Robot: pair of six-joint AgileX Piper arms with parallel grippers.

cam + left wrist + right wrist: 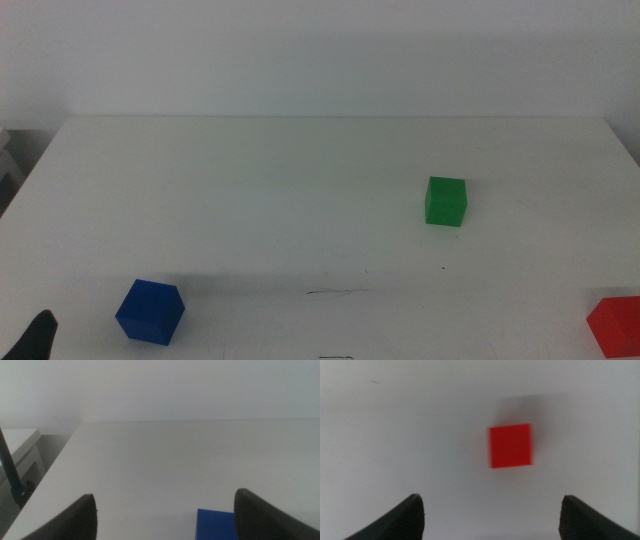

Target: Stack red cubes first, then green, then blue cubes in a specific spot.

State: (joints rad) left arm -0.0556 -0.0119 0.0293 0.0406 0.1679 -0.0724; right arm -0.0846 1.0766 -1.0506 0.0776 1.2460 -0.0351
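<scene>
The right gripper [490, 515] is held spread above the red cube [510, 445] — the left gripper [165, 515], also spread, is kept near the blue cube [215, 524].

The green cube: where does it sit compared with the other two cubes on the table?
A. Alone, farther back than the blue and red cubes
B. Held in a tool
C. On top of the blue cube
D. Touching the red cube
A: in the middle view the green cube stands alone on the table, farther back than the blue cube and red cube.

The left gripper [165, 515], jaws apart, is held level near the blue cube [215, 524] on the white table [165, 455].
</scene>
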